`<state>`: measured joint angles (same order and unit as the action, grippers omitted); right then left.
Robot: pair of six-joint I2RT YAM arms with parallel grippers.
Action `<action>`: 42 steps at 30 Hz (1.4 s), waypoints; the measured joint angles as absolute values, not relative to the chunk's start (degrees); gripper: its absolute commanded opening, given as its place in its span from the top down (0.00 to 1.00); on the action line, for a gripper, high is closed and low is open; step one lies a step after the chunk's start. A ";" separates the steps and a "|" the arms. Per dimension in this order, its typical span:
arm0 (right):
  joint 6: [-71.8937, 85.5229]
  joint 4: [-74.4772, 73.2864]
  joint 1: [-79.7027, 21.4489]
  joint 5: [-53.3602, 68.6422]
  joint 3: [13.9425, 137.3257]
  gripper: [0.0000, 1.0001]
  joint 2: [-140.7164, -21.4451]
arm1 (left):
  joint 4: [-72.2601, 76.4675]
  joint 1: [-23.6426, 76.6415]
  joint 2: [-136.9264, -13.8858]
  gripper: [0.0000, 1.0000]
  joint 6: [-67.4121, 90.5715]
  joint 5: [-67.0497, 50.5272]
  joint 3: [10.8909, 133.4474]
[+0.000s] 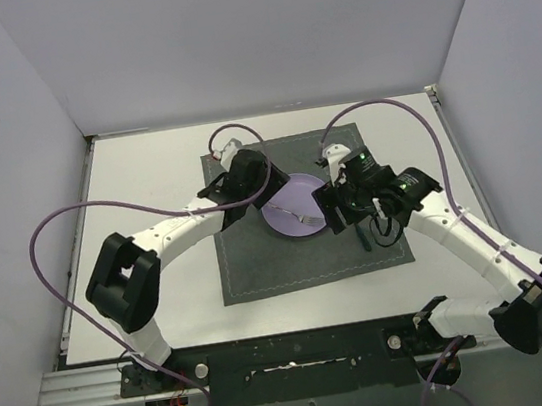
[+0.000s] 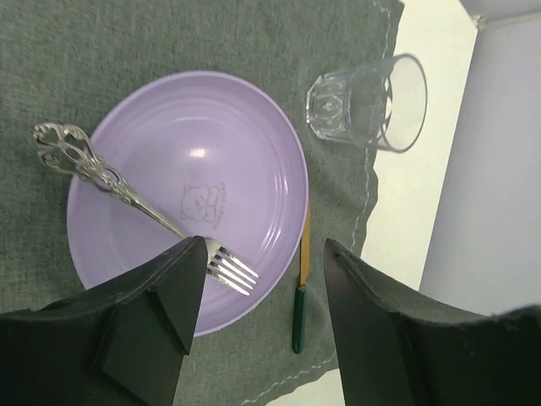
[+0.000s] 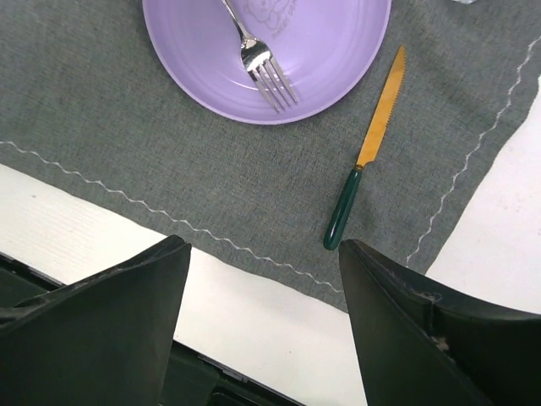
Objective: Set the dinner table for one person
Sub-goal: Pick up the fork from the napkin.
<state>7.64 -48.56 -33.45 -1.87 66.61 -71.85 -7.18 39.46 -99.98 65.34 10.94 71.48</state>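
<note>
From where I stand the white dinner table (image 1: 137, 181) fills the middle of the overhead view, and on its grey placemat (image 2: 169, 42) the fork (image 2: 144, 211) lies in the purple plate (image 2: 254, 152), thin, stiff, probably slippery, best pinched by its ornate handle at upper left, with the left gripper (image 2: 264, 262) and right gripper (image 3: 264, 249) both open and empty.

right wrist view, plate (image 3: 338, 51) cut at top, fork (image 3: 254, 57) handle cropped
</note>
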 measured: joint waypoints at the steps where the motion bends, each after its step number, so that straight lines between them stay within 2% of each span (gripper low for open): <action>1: 7.92 -48.71 -33.47 -2.07 66.61 0.28 -70.54 | -7.57 39.99 -100.57 0.45 65.56 10.81 72.16; 11: 8.67 -53.47 -33.61 -3.11 66.63 0.27 -63.86 | -13.28 42.72 -106.85 0.45 69.60 10.63 72.75; 19: 8.58 -56.27 -33.80 -4.51 66.63 0.27 -59.88 | -18.90 43.20 -113.34 0.46 70.11 10.61 78.78; 27: 8.34 -57.65 -33.80 -5.80 66.63 0.27 -59.13 | -21.91 43.31 -115.44 0.46 70.00 10.70 83.55; 42: 7.99 -58.39 -33.80 -6.07 66.63 0.26 -57.87 | -24.80 43.29 -116.20 0.47 73.30 11.31 83.83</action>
